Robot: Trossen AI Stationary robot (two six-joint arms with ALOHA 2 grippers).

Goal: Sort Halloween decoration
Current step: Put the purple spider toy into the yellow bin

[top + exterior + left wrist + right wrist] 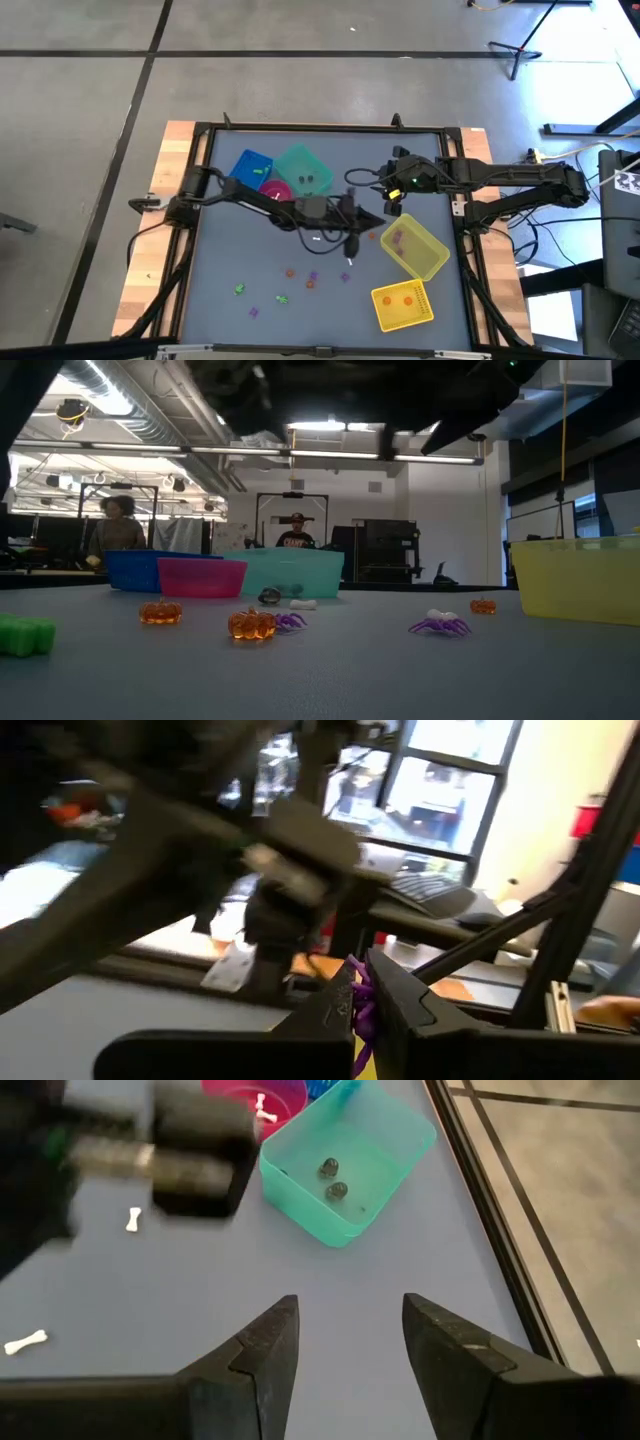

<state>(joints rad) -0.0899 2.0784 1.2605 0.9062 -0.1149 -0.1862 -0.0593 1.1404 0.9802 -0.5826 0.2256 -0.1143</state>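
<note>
My left gripper [376, 223] [362, 1010] hangs above the table's middle, beside the tilted yellow bin [416, 250], and is shut on a tiny purple trinket [362, 1003]. My right gripper [345, 1342] [384, 184] hovers open above bare table near the far right, facing the teal bin [345, 1155]. That bin holds two dark grey trinkets [333, 1178]. Loose trinkets lie on the near table: orange pumpkins [251, 625], purple spiders [438, 625], green pieces [240, 289] and white bones [24, 1343]. My left gripper pinches the purple trinket [364, 1020] between its two fingertips; only a sliver of it shows in the gap. The trinket is lifted clear of the table. A patch of yellow shows just below the fingers.
Blue bin [251, 167], pink bin [277, 190] and teal bin [303, 170] stand together at the far left-centre. A second yellow bin [403, 305] with orange trinkets sits near the right front. The tilted yellow bin holds purple pieces [397, 239]. People show in the room beyond [296, 535].
</note>
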